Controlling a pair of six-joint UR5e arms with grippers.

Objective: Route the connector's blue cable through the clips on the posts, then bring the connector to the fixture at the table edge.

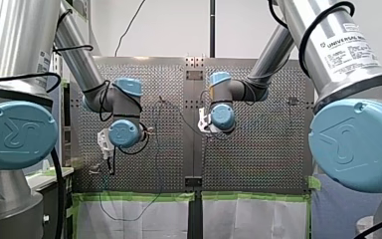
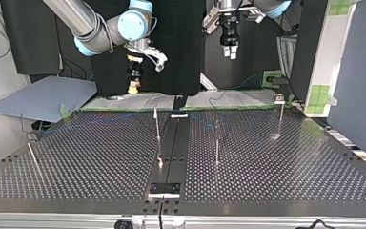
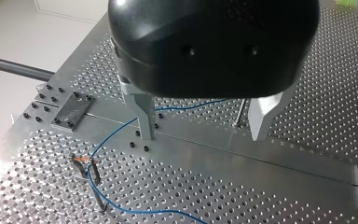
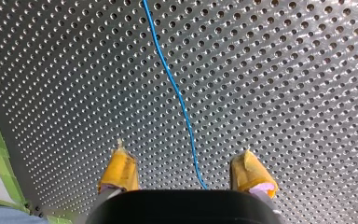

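- Left wrist view: the left gripper (image 3: 204,122) hangs over the bench (image 3: 261,186), its fingers apart and empty. The blue cable (image 3: 121,129) passes beneath them, lies slack and meets 1 clip post (image 3: 87,170). Whether it sits in the clip cannot be confirmed.
- Right wrist view: the right gripper (image 4: 186,173) has its yellow pads spread and grips nothing. The cable runs between them on the bench, untouched.
- Top view: both grippers hang well above the cable. Thin posts (image 2: 157,125) near it are the only obstructions. The fixture (image 2: 164,189), judged to be the small piece at the far right edge, has the cable running to it. No connector is discernible. Judgement: routing and delivery look done.
- Front view: open bench surrounds the cable, and green tape (image 1: 139,196) marks the edge.
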